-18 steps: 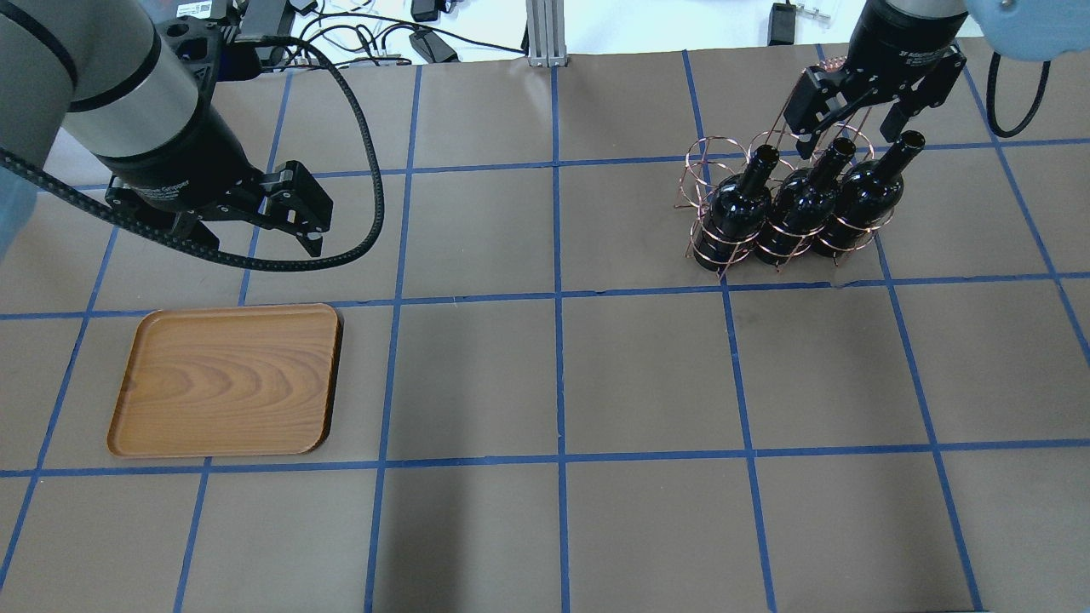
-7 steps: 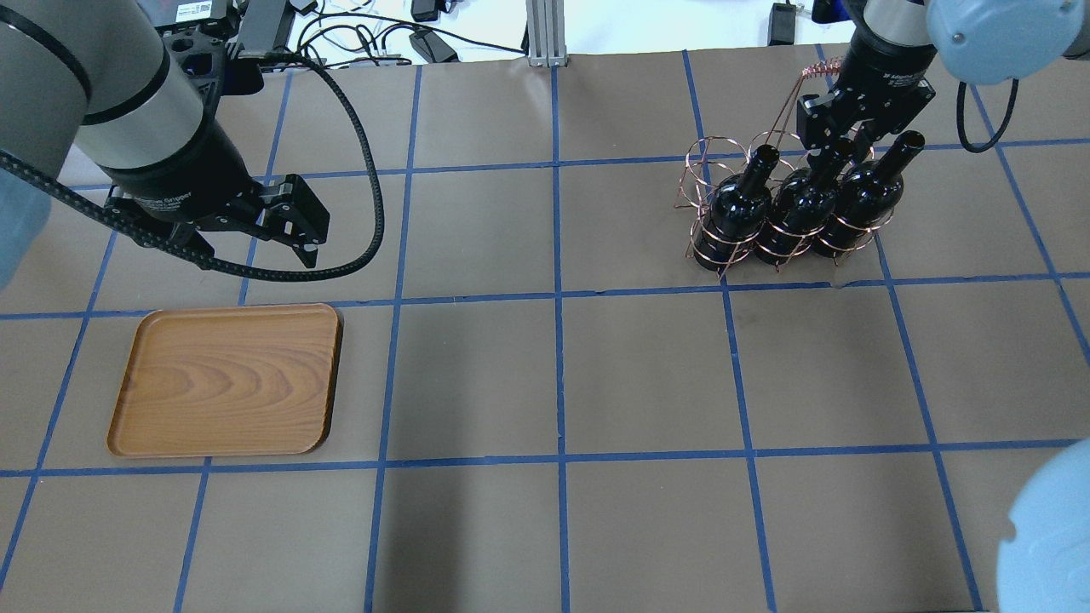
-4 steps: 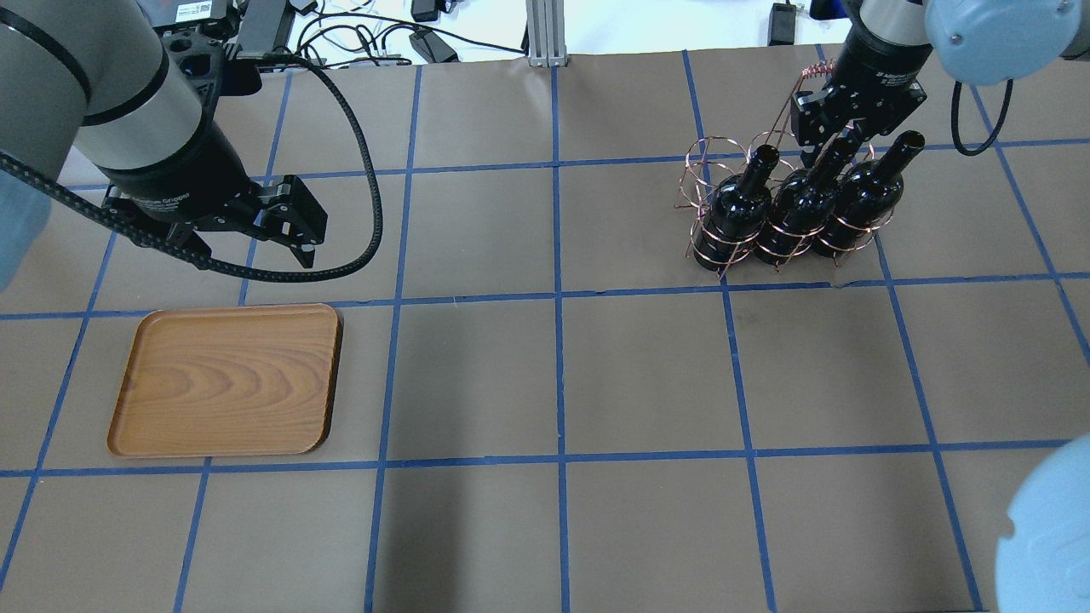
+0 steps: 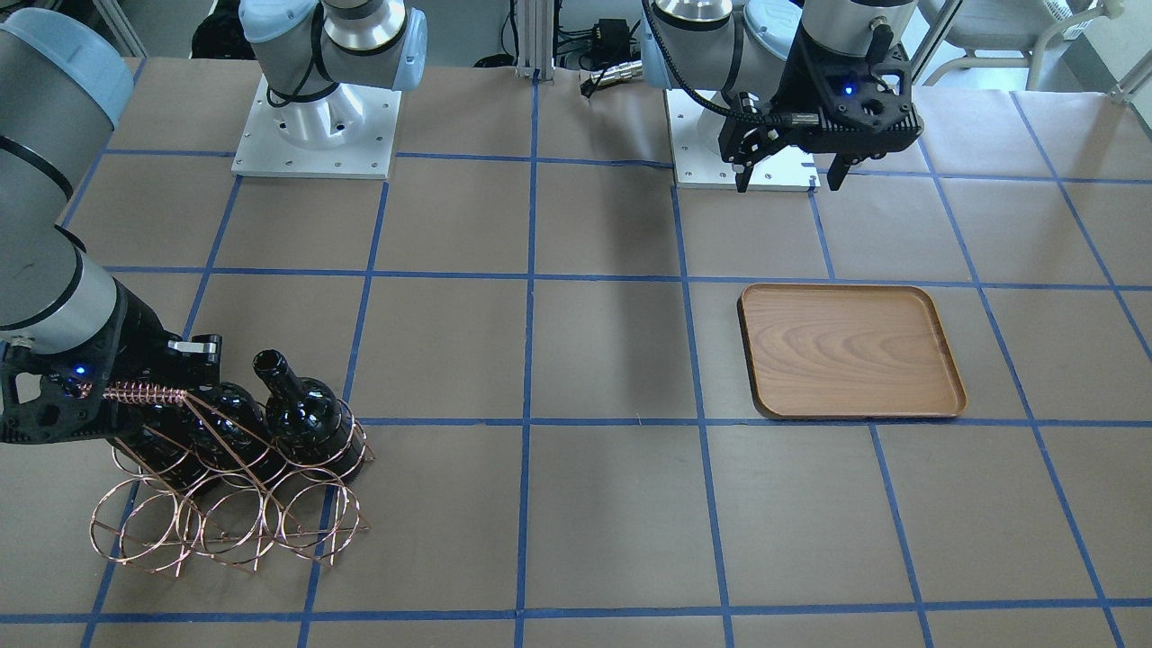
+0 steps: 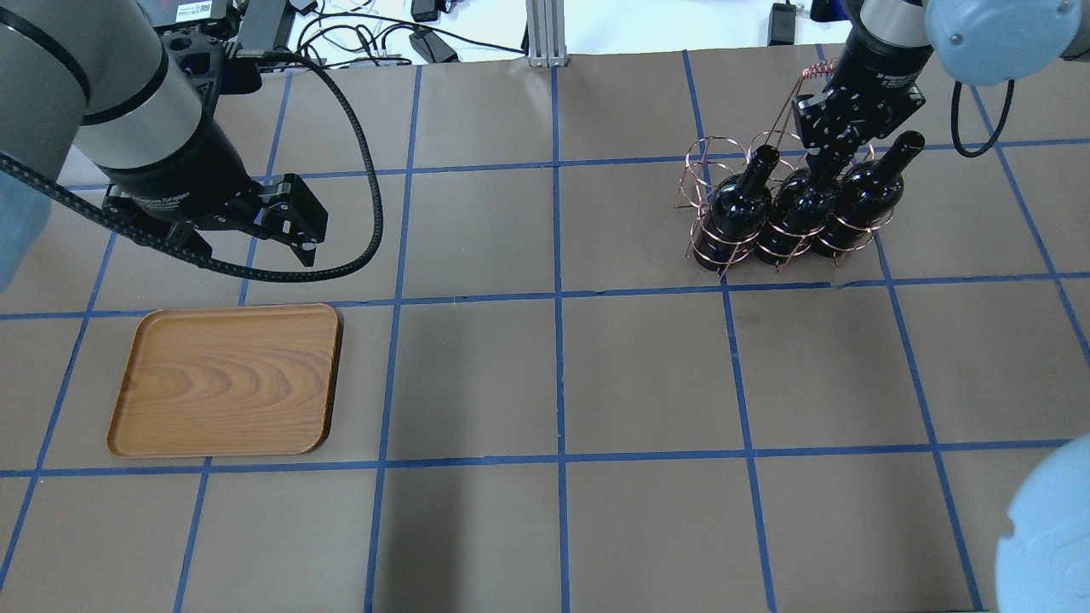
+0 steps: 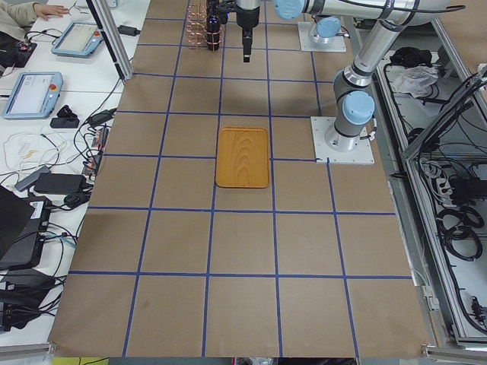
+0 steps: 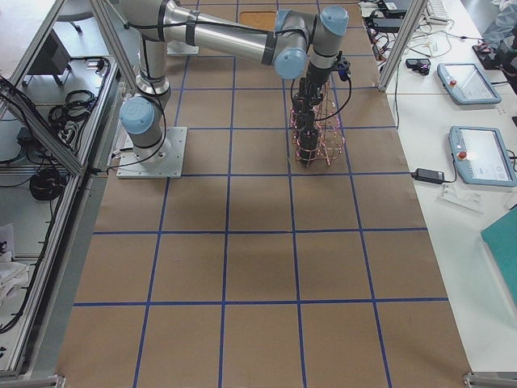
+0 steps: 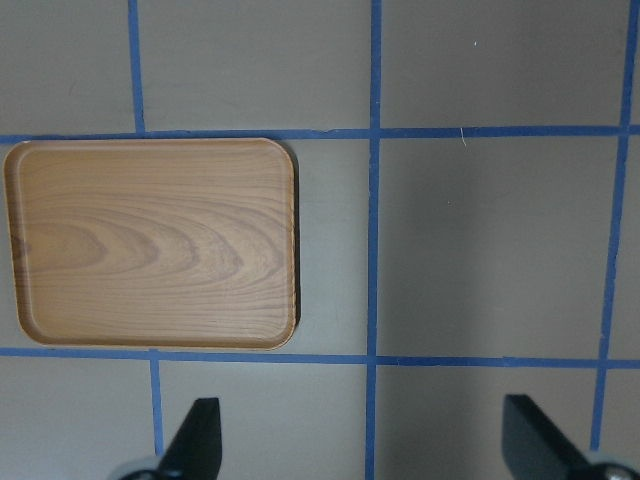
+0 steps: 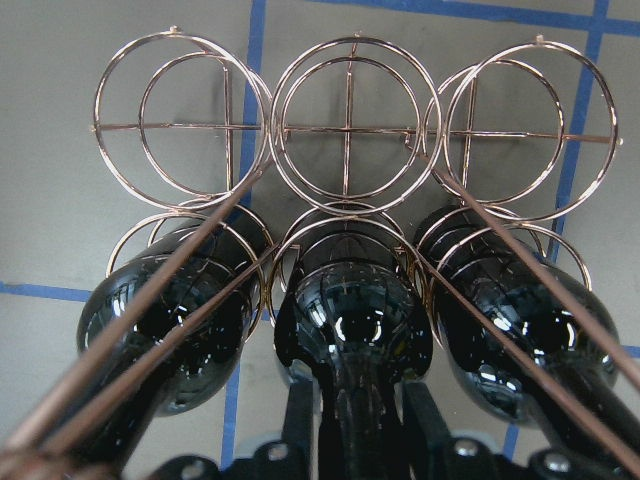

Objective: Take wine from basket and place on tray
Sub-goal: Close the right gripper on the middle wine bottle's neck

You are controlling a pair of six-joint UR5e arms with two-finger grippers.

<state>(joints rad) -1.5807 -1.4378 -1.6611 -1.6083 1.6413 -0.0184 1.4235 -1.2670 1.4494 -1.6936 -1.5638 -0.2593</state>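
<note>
1. At the left, the wooden tray lies flat on the counter.
2. Near it the left gripper hovers over the counter, fingers spread wide and holding nothing.
3. Far right, three wine bottles stand side by side in the wire basket.
4. The right gripper has its fingers closing on the neck of the middle wine bottle, which sits in its ring.

Legible only in part: white lettering ending in "Gripper", on the body of the left gripper, by the left edge of the worktop. Similar white print on the right gripper, toward the far right corner, too small to read.
</note>
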